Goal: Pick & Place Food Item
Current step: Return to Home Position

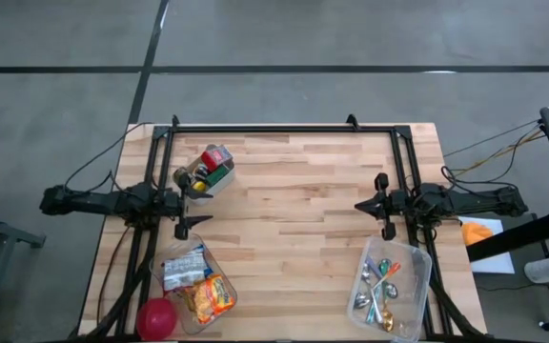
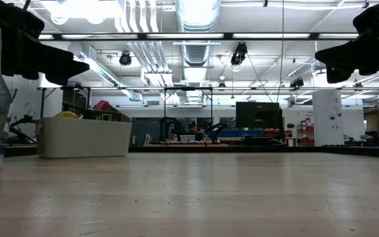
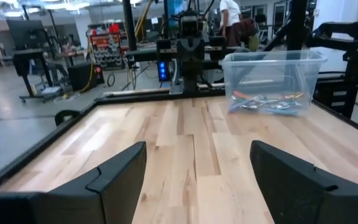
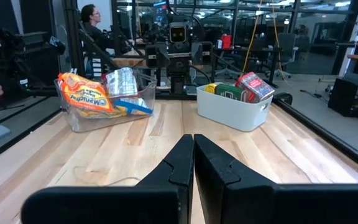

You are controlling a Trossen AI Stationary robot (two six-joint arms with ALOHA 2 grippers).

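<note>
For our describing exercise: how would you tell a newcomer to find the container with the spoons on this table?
Start at the wooden table and go to the side of the right arm. There stands a clear plastic bin, alone on that side. Unlike the other clear bin of snack packets and the white bin of boxes, it holds spoons.

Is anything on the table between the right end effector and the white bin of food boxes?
Nothing visible. Only bare tabletop lies between the right end effector and the white bin; the clear bin of snack packs sits off to one side.
</note>
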